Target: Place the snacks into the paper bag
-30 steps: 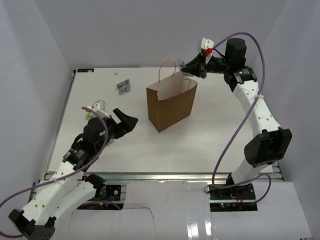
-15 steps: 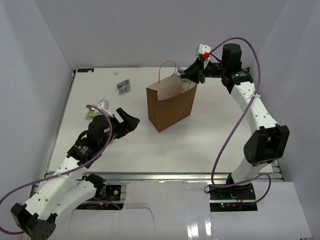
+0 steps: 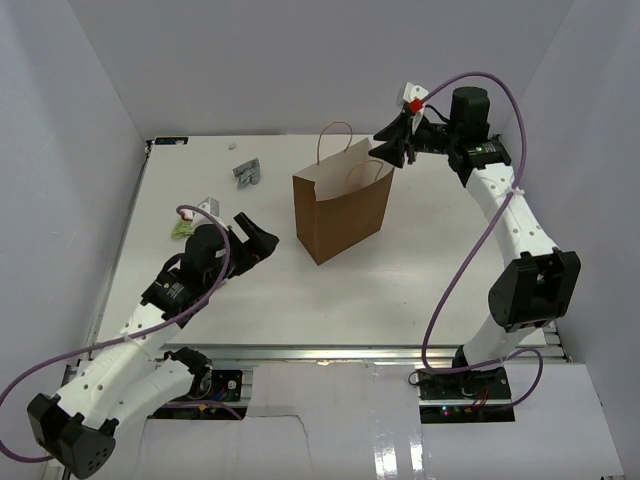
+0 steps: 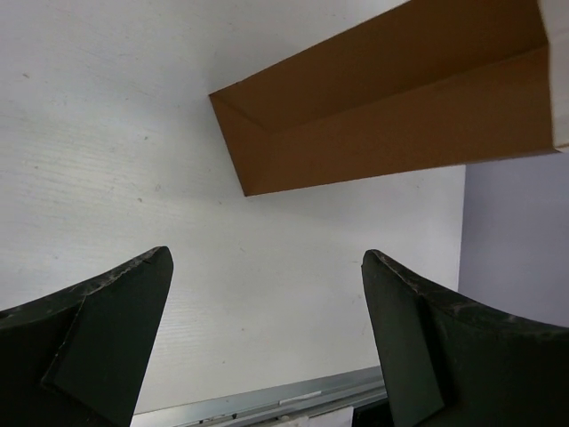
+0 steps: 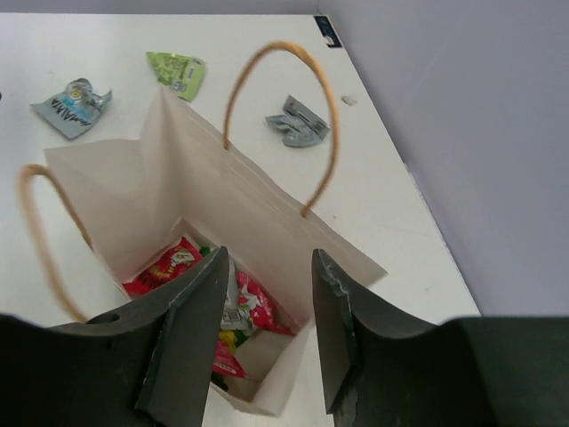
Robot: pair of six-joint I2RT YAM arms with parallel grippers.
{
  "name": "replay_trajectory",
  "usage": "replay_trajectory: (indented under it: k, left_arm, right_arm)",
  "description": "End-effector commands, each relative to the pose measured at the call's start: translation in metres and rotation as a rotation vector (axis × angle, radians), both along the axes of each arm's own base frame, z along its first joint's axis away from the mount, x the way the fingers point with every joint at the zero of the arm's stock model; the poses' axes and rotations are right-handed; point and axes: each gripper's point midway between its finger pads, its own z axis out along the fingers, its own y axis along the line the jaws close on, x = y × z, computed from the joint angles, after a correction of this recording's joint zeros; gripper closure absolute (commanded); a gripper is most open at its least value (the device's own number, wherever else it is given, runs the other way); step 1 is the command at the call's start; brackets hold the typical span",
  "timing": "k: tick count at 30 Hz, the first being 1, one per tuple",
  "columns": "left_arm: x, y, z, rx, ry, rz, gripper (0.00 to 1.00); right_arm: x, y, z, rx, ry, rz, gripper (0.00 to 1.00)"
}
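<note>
A white table [image 3: 420,270] fills the scene, walled in pale grey on three sides. Two white robot arms rise from its near edge.

The right arm [image 3: 515,225] arches high towards the far side of the table. The left arm [image 3: 150,320] stays low and reaches across the table towards the bag.

A tall brown paper bag [image 3: 340,215] stands upright near the table's middle. Its mouth is open, its lining is pale, and its two twisted loop handles stand up.

The right gripper [image 3: 388,150] hangs above the bag's far rim and points nearly level, leftwards over its mouth. Its fingers are spread apart with nothing between them. The left gripper [image 3: 262,243] sits left of the bag, apart from it, aimed at its lower corner. Its fingers are also spread wide and empty.

In the right wrist view, several snacks lie on the bag's floor: red packets [image 5: 169,264], and a silver one [image 5: 230,302] between them.

Three packets lie on the table, outside the bag. A grey packet [image 3: 247,172] lies towards the far left. A green packet [image 3: 183,229] lies beside the left arm. A light blue packet [image 5: 71,105] shows only in the right wrist view, near the green one.
</note>
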Motion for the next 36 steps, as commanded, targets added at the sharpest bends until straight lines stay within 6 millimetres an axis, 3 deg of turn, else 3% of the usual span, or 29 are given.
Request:
replay_trajectory:
  k: [1,3,4,6,7,8,9,12,14,15,21,31,36]
  left_arm:
    - [0.014,0.019,-0.008,0.042,0.069,0.100,0.02]
    - [0.020,0.025,-0.028,0.042,0.158,0.103,0.02]
    - [0.029,0.045,-0.036,0.021,0.196,0.165,0.02]
    - [0.033,0.055,-0.057,-0.010,0.278,0.182,0.03]
    - [0.038,0.071,-0.063,-0.014,0.303,0.241,0.03]
    - [0.041,0.078,-0.067,-0.009,0.319,0.269,0.02]
    - [0.041,0.090,-0.080,0.035,0.371,0.321,0.02]
    - [0.043,0.119,-0.092,0.164,0.456,0.409,0.02]
    - [0.048,0.140,-0.105,0.266,0.536,0.484,0.02]
    - [0.042,0.150,-0.123,0.332,0.630,0.513,0.02]
    - [0.039,0.167,-0.145,0.427,0.791,0.602,0.02]
    - [0.054,0.170,-0.189,0.472,0.886,0.547,0.02]
    - [0.054,0.178,-0.208,0.484,0.934,0.535,0.11]
  right_arm:
    - [0.018,-0.035,0.025,0.029,0.017,-0.168,0.51]
    - [0.025,-0.065,0.026,0.041,0.047,-0.267,0.50]
    - [0.025,-0.075,0.025,0.049,0.071,-0.297,0.50]
    - [0.021,-0.103,0.014,0.048,0.098,-0.361,0.49]
    - [0.019,-0.116,0.008,0.043,0.102,-0.387,0.49]
    - [0.013,-0.132,-0.005,0.038,0.127,-0.422,0.48]
    - [0.008,-0.138,-0.012,0.037,0.139,-0.426,0.48]
    - [-0.011,-0.158,-0.044,0.031,0.194,-0.466,0.47]
    - [-0.027,-0.165,-0.069,0.022,0.232,-0.483,0.47]
    - [-0.033,-0.165,-0.077,0.022,0.250,-0.483,0.47]
    - [-0.058,-0.165,-0.110,0.029,0.327,-0.487,0.46]
    - [-0.062,-0.163,-0.115,0.039,0.353,-0.481,0.46]
    - [-0.065,-0.162,-0.117,0.042,0.362,-0.480,0.46]
